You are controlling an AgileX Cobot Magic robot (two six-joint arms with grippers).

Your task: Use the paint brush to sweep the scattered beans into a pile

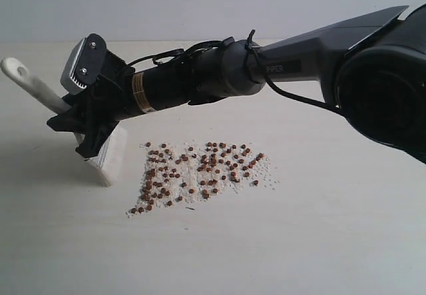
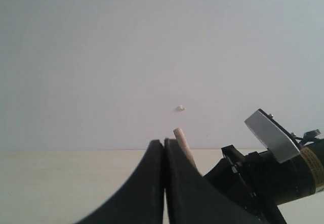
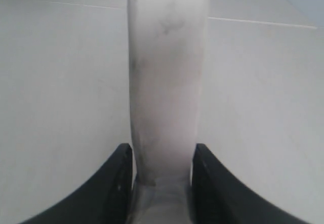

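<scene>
Beside the beans [image 1: 200,172], right gripper [image 3: 163,150] holds paint brush [image 1: 113,156] (bristles down).

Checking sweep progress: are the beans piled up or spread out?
Spread out. The beans lie as a wide, flat, loose patch on the table, single beans apart, beside the paint brush bristles.

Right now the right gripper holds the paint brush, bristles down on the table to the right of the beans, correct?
Not quite. The exterior view shows the right gripper holding the paint brush with its bristles down on the table to the left of the beans, not the right.
</scene>
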